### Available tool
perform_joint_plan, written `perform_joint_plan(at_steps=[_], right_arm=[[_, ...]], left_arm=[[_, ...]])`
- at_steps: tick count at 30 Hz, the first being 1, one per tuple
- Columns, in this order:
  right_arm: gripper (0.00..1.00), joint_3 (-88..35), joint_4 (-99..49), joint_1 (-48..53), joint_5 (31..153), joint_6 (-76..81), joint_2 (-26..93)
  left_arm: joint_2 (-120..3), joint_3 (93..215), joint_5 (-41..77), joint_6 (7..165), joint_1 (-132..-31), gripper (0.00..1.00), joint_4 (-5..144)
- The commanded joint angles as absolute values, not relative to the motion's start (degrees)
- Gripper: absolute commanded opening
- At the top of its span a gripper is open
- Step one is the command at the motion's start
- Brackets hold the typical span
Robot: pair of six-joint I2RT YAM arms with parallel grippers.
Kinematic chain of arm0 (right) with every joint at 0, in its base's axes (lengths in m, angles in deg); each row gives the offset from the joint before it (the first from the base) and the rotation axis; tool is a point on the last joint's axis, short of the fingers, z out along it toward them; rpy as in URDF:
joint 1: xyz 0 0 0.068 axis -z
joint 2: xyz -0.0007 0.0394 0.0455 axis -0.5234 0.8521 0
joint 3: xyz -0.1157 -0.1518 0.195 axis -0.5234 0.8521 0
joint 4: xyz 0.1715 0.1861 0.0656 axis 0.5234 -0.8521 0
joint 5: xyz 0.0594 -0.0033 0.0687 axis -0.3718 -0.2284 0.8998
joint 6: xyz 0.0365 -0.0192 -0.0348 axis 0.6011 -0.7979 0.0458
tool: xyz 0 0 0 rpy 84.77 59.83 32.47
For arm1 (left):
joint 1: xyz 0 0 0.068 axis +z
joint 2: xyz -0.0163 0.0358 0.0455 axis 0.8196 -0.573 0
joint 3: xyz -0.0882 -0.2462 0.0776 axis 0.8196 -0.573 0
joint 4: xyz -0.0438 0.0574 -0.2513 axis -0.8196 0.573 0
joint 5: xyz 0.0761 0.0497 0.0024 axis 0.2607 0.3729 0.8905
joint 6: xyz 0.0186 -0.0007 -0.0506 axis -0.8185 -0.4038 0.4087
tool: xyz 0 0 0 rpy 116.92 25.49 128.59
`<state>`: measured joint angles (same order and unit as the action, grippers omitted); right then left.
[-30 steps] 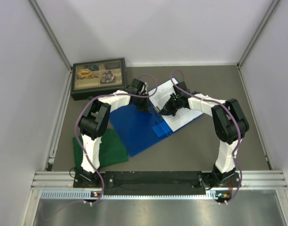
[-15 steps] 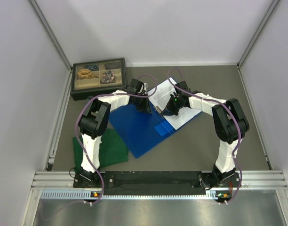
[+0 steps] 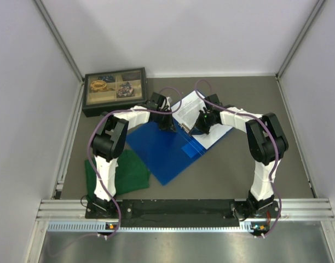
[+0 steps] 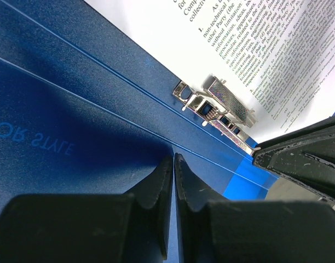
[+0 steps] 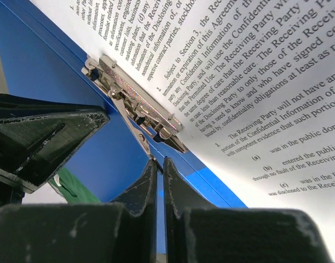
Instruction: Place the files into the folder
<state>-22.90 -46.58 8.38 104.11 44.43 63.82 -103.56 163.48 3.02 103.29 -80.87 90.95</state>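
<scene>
I am watching the right tool [image 5: 160, 164] first. Its fingers are standing closed to a hairline slit, and the thin metal lever [image 5: 141, 137] of the clip [image 5: 136, 101] is running right up to their tips. I cannot tell whether the lever's end is actually being pinched or only touched. The left tool [image 4: 173, 164] is likewise sitting closed with nothing showing between its fingers. It is hovering low over the folder [image 3: 159, 150], on the left cover just beside the clip, and I cannot tell whether it is touching.

The folder is lying open and skewed on the table [image 3: 255, 164], about midway between the side edges and nearer the far edge than the near one. The files [image 3: 190, 105] are resting on its right half, their left margin tucked under or against the clip along the spine. A green cloth [image 3: 129, 172] is lying toward the near left corner, and a compartment box [image 3: 115, 90] is sitting in the far left corner.

I am judging the step in hand to be securing the sheets: they are already lying in the folder, and the clip is being worked. Next I am expecting to need a small, firm press or swing of the lever while the left tool steadies the cover. After that comes folding the left cover over the files without dragging the floppy sheets askew.
</scene>
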Motion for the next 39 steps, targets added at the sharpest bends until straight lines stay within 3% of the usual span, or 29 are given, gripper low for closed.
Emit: perform_joint_plan(at_steps=[1,19,21,25,28,39], right_arm=[[0.00,-21.9,-51.8,11.6,92.2,41.5,69.3],[0.00,-24.8,-56.9,12.1,84.1,41.6,72.4],[0.00,-24.7,-57.0,11.4,85.8,41.8,72.6],[0.00,-20.8,-53.3,11.0,89.1,45.0,70.4],[0.00,-20.5,-54.3,10.4,87.7,45.7,68.4],[0.00,-28.5,-60.6,10.5,82.4,40.9,69.4]], left_arm=[[-110.6,158.5,12.0,99.7,-80.2,0.12,98.7],[-110.3,159.4,13.1,98.9,-80.0,0.11,100.0],[-109.3,159.9,10.3,98.4,-80.5,0.14,99.6],[-106.0,162.3,6.1,99.0,-84.0,0.34,98.4],[-106.6,165.9,5.6,99.7,-86.6,0.36,98.8],[-109.2,158.2,9.4,100.9,-87.8,0.26,97.7]])
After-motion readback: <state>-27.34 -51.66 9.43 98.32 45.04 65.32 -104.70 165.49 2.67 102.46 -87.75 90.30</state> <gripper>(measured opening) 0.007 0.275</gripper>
